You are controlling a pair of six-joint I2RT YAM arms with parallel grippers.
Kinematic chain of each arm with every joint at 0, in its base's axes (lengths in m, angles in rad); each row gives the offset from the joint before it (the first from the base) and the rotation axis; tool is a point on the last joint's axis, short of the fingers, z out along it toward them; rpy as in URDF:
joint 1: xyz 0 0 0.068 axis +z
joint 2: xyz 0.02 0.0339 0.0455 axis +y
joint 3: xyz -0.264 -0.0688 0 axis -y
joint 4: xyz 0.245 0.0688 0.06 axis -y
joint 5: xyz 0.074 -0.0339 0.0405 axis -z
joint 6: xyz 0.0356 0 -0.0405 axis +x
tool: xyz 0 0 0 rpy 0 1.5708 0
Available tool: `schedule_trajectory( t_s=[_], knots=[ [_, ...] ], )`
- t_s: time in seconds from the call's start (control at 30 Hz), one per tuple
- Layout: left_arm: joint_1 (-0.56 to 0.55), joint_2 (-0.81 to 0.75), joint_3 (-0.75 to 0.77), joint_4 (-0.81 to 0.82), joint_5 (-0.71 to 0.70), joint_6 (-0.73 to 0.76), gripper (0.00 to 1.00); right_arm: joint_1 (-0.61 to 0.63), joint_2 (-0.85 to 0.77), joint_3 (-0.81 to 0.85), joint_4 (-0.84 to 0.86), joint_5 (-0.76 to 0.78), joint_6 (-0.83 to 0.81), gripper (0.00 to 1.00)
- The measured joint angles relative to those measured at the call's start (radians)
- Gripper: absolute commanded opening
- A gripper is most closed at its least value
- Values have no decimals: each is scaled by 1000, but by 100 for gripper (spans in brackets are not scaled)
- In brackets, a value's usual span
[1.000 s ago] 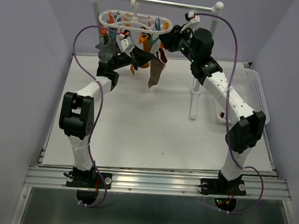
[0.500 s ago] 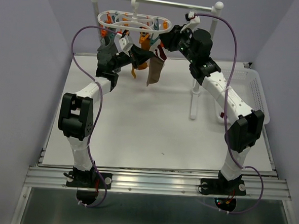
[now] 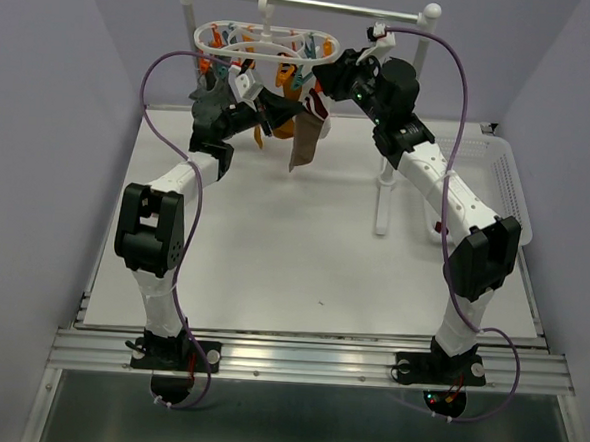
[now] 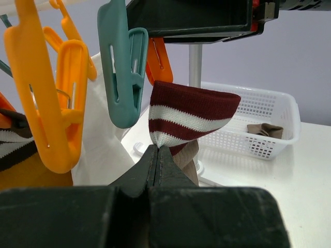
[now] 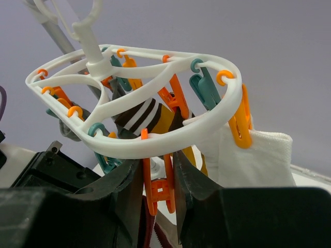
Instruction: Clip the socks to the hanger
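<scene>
The white oval hanger (image 3: 269, 41) hangs from the rail, with orange and teal clips and several socks clipped on. It fills the right wrist view (image 5: 155, 144). My left gripper (image 3: 285, 110) (image 4: 156, 150) is shut on the cuff of a maroon-and-white striped sock (image 4: 189, 111), which hangs below the hanger (image 3: 305, 141). My right gripper (image 3: 320, 82) (image 5: 158, 170) is closed around an orange clip (image 5: 160, 191) on the near rim, one finger on each side. A white sock (image 5: 253, 155), a mustard one and a dark striped one hang clipped.
The metal rail stand (image 3: 308, 1) has a white post (image 3: 384, 186) right of the hanger. A white perforated basket (image 3: 503, 174) (image 4: 258, 111) at the right table edge holds a beige sock (image 4: 265, 129). A teal clip (image 4: 121, 67) and an orange clip (image 4: 51, 98) dangle near the left gripper.
Both grippers have stayed in place under the hanger. The striped sock is still in the left gripper. The hanger has swung slightly.
</scene>
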Motion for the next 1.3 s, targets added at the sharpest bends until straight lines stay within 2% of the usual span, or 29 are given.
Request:
schedule_trajectory(
  t_s=[1.3],
  knots=[
    [-6, 53, 53, -4, 24, -19, 0, 0, 0, -5, 46, 12, 26, 1]
  ],
)
